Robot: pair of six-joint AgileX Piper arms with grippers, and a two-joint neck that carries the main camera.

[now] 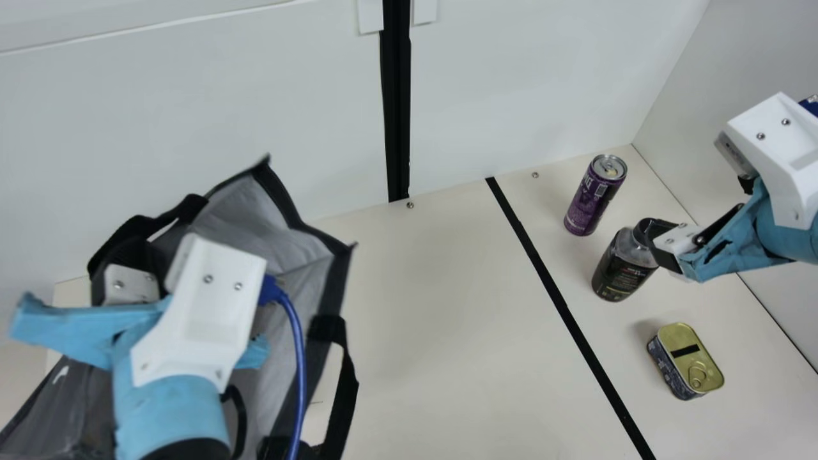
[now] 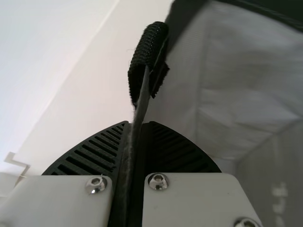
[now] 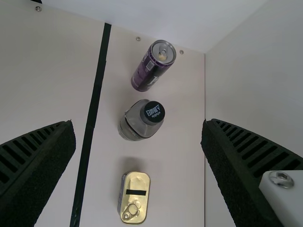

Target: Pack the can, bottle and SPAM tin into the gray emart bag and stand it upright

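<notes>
In the main view my left gripper (image 1: 128, 259) is at the rim of the gray bag (image 1: 252, 223), which stands open at the left. The left wrist view has my left gripper (image 2: 138, 125) shut on the edge of the bag (image 2: 246, 90). My right gripper (image 1: 658, 239) hangs over the bottle's top in the main view. In the right wrist view my right gripper (image 3: 137, 125) is open, with the upright bottle (image 3: 137, 123) seen between its fingers. The purple can (image 1: 594, 195) stands behind the bottle (image 1: 623, 268); the SPAM tin (image 1: 687, 361) lies in front.
White panels (image 1: 524, 76) rise behind and at the right side of the cream table (image 1: 434, 306). A black tape line (image 1: 562, 306) crosses the table between the bag and the three items. One bag handle (image 1: 345, 383) hangs on the bag's right side.
</notes>
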